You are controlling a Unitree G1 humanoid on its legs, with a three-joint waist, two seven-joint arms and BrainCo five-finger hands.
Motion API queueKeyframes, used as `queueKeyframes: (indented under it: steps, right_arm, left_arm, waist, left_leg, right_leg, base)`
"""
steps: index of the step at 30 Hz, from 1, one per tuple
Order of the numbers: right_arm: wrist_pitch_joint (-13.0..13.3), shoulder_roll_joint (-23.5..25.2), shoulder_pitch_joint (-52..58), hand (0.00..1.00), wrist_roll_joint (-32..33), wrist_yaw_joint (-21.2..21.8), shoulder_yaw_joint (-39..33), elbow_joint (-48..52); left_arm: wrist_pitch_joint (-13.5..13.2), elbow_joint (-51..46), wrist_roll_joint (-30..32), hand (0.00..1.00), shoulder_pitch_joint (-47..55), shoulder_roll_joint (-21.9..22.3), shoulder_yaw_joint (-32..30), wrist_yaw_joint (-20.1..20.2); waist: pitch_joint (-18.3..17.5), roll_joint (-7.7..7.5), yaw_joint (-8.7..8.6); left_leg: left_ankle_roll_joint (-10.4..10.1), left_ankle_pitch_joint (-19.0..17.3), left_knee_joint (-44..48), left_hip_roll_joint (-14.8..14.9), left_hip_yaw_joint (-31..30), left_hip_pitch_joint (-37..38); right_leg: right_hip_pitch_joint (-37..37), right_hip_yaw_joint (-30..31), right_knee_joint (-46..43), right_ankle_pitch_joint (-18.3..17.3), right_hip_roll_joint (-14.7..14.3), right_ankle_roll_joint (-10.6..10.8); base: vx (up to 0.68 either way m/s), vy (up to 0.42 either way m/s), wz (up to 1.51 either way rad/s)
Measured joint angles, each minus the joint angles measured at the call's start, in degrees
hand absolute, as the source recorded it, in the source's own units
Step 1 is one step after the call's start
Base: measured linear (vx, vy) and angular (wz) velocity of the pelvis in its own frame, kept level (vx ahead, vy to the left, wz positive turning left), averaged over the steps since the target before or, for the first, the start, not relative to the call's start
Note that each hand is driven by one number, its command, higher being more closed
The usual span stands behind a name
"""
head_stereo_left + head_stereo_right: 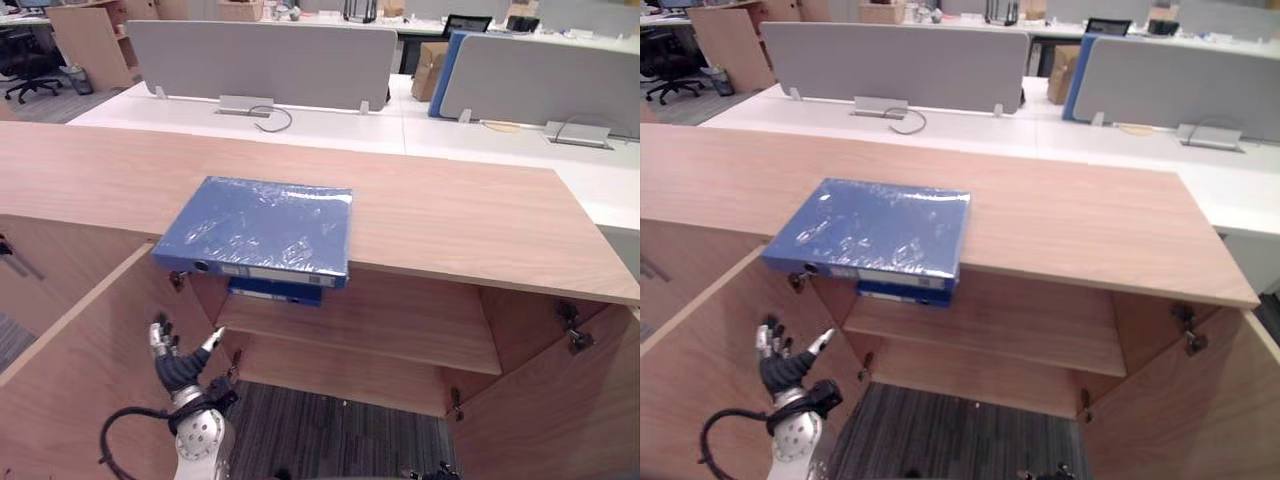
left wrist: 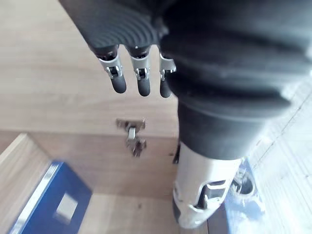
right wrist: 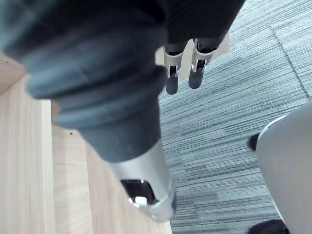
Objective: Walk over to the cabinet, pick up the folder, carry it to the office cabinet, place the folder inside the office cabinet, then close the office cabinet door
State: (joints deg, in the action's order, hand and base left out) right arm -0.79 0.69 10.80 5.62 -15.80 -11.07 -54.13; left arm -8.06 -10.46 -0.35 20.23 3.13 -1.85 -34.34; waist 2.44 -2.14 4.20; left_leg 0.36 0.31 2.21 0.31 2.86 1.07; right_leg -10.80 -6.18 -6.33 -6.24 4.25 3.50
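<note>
Right now the blue folder (image 1: 255, 228) lies flat on the wooden cabinet top (image 1: 450, 215), just off the centre of the head view toward nine o'clock. Its clear wrapping shines, and its spine hangs out past the front edge of the top. Neither hand touches it.

Directly under that overhang, at six o'clock from the folder, a second folder (image 1: 275, 291) of darker blue rests on the shelf (image 1: 400, 325) inside the cabinet. Both doors stand swung out: the left door (image 1: 80, 370) at about eight o'clock in the view and the right door (image 1: 560, 400) at about four o'clock.

At seven o'clock, the left hand (image 1: 178, 362) is raised in front of the open cabinet, beside the inner face of the left door. Its fingers are straight and spread, its thumb is held out apart, and it holds nothing. In its own wrist view a metal hinge (image 2: 131, 136) shows past the dark fingertips.

Meanwhile the right hand (image 3: 196, 72) hangs over grey striped carpet (image 3: 234, 122), fingers straight and empty.

Beyond the cabinet, at twelve o'clock, stand white desks (image 1: 330, 125) with grey divider panels (image 1: 260, 62).
</note>
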Motion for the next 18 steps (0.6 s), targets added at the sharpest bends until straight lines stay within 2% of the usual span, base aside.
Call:
queueKeyframes:
  steps: [5, 10, 13, 15, 18]
  right_arm:
    - [0.1, 0.2, 0.7, 0.0, 0.1, -0.2, 3.0, 0.7]
    - [0.3, 0.3, 1.4, 0.0, 0.9, -0.7, 3.9, 1.6]
    - [0.3, 0.5, 1.9, 0.0, 2.2, -1.5, 3.9, 1.5]
    - [0.8, 0.3, 1.6, 0.0, 2.2, -2.2, 3.9, 0.3]
    - [0.9, 0.0, -0.2, 0.0, 2.1, -2.4, 3.6, -1.9]
  left_arm:
    - [2.0, -0.9, 4.6, 0.0, 0.9, 0.1, -0.4, -3.9]
    - [2.5, -4.9, 7.0, 0.0, 0.8, 0.1, -0.2, -7.7]
    - [3.4, -7.2, 11.4, 0.0, 0.4, 0.0, 0.9, -11.4]
    - [4.9, -7.7, 20.3, 0.0, -1.1, -0.6, 3.1, -15.2]
    - [7.0, -6.6, 29.3, 0.0, -5.5, -3.1, 6.6, -16.1]
  waist:
    - [-1.0, -1.28, -0.03]
    - [-1.3, -1.71, -0.15]
    - [-2.0, -1.94, -0.19]
    - [-2.5, -1.95, -0.15]
    - [-2.7, -1.72, -0.19]
  left_leg:
    - [-0.6, 2.6, -3.2, -0.2, -0.5, -0.1]
    - [-0.8, 5.5, -6.3, -1.3, -2.4, 0.0]
    - [-1.2, 6.6, -7.4, -1.2, -3.5, 0.1]
    - [-1.2, 7.1, -7.4, -1.2, -3.6, 0.0]
    - [-1.2, 7.6, -7.5, -1.4, -3.7, 0.0]
  right_leg:
    - [0.8, 0.0, 1.9, 0.0, -0.1, 0.0]
    - [0.9, 0.0, 3.9, -1.8, 0.3, -0.7]
    - [1.1, -0.4, 3.8, -2.4, -0.1, -0.8]
    - [1.1, -0.4, 3.8, -2.6, -0.1, -0.5]
    - [1.3, -0.1, 3.7, -3.0, 0.0, 0.1]
  base:
    - [-0.1, -0.019, -0.02]
    - [-0.09, -0.046, 0.03]
    - [-0.08, -0.036, 0.13]
    - [-0.04, -0.003, 0.02]
    - [-0.04, 0.022, -0.03]
